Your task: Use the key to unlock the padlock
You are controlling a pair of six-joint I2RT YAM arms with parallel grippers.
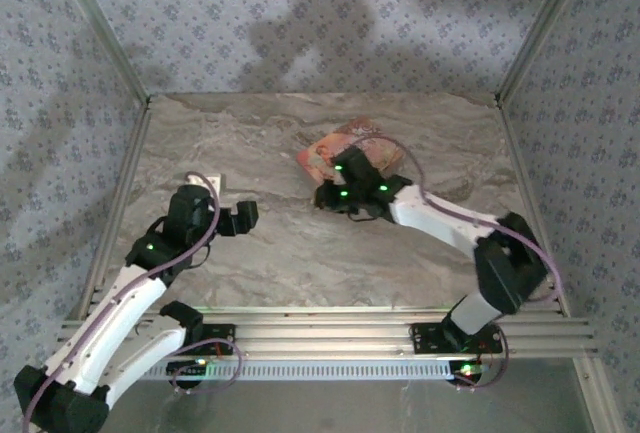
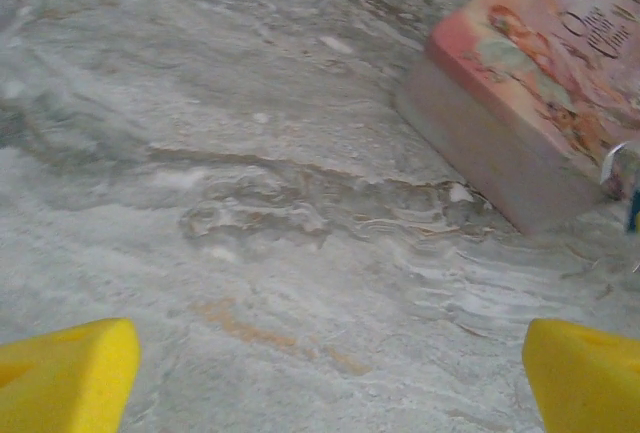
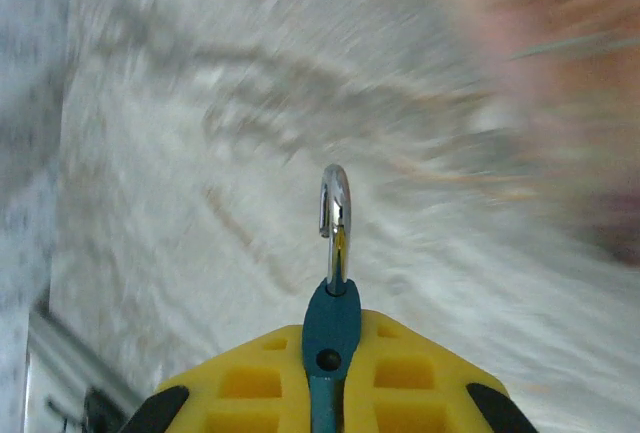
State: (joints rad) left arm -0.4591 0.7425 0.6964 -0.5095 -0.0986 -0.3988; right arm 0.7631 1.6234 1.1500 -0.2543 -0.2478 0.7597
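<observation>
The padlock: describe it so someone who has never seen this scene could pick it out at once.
On the marble table, find the pink patterned box toward the far middle; the right gripper sits at its near edge. Clamped between that gripper's yellow fingers is the padlock, a tiny teal body with a thin silver shackle poking out beyond them, far smaller than the box.

A pale marbled counter (image 1: 290,263) is walled in by patterned panels (image 1: 300,13). From the lower left of the frame the left arm bends toward the centre, and its dark left hand (image 1: 250,217) is above bare counter, pointing right. From the lower right, the right arm stretches up and left. Its right hand (image 1: 328,196) sits at the near edge of a pink box (image 1: 322,157) just above centre. A small white object (image 1: 207,181) lies behind the left arm.
</observation>
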